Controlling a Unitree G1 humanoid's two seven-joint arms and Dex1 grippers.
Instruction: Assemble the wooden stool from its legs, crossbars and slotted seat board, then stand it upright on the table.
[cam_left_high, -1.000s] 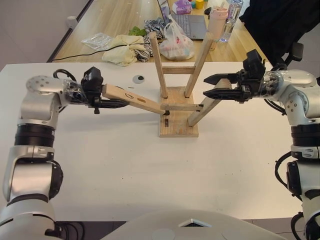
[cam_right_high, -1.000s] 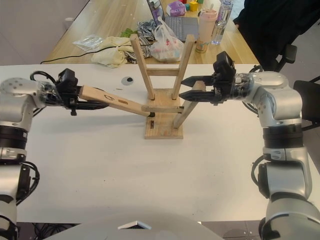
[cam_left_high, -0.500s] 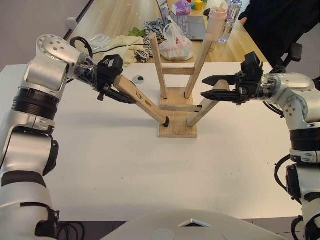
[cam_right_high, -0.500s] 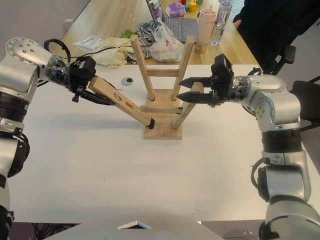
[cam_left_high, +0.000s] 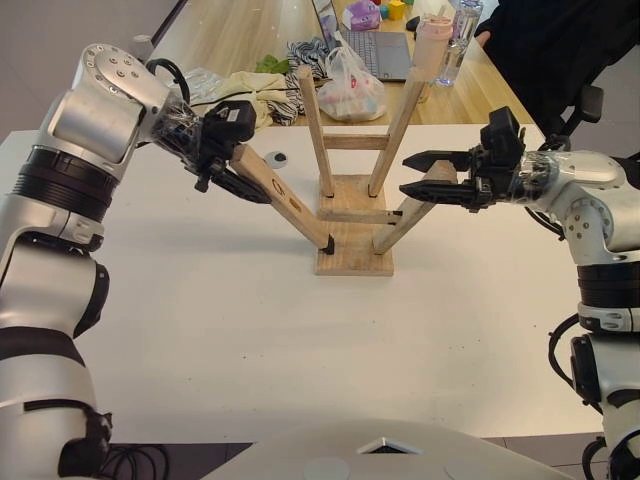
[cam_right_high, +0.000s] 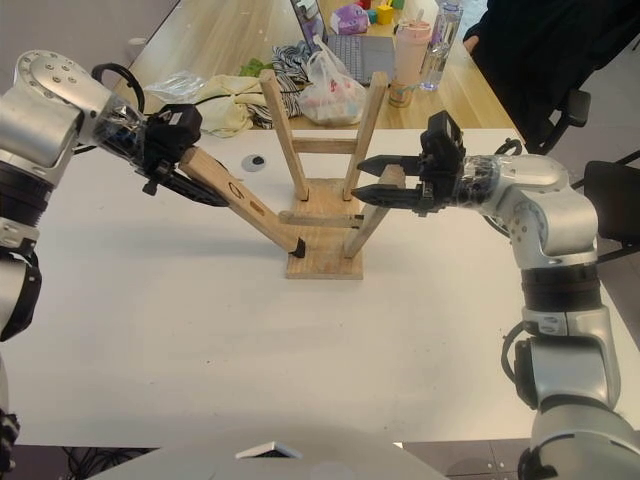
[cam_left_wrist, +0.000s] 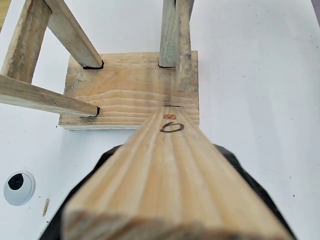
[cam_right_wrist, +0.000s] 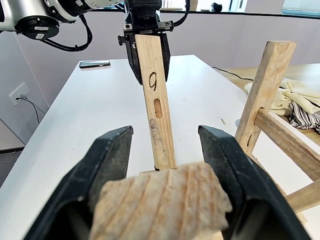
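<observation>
On the white table (cam_left_high: 250, 330), the slotted seat board (cam_left_high: 355, 262) is seen lying flat with the legs pointing upward. A slanted leg (cam_left_high: 290, 205) is held at its upper end by the left gripper (cam_left_high: 245, 180), whose fingers are pinched on it; its lower end is set against the board's near-left corner, though whether it sits in the slot cannot be told. At the near-right corner, a tilted leg (cam_left_high: 405, 215) is held at its top by the right gripper (cam_left_high: 404, 176), whose fingers are closed on it. A lower crossbar (cam_left_high: 355, 214) is found between these. Farther back, two legs (cam_left_high: 315, 125) are joined by an upper crossbar (cam_left_high: 355, 141).
</observation>
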